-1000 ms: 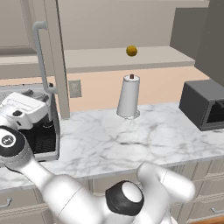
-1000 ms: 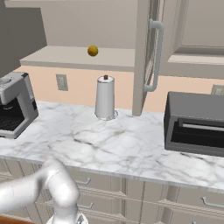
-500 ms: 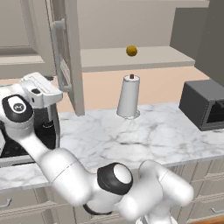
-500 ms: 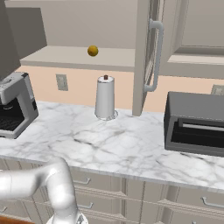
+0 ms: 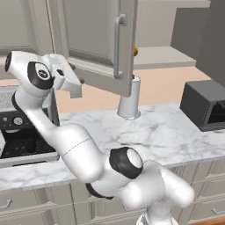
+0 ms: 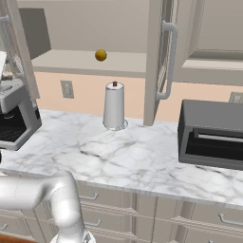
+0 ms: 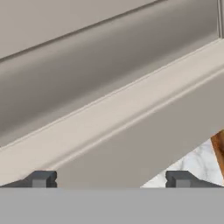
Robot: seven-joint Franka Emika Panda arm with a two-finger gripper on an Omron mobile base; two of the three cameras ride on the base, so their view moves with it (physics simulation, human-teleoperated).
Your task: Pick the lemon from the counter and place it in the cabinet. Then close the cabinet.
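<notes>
The lemon [image 6: 100, 55] is being kept on the cabinet [image 6: 159, 61] shelf; the gripper [image 7: 109, 179] is being held wide open, empty, against a door panel.

A home kitchen: a marble counter [image 6: 142, 161] with grey veins runs above beige drawer fronts [image 6: 114, 206], beneath a wall cabinet [image 6: 159, 61] with long bar handles. A coffee machine [image 6: 14, 116], a paper towel roll [image 6: 114, 105] and a dark toaster oven [image 6: 211, 135] stand on it, with a wall socket [image 6: 66, 88] behind.
</notes>
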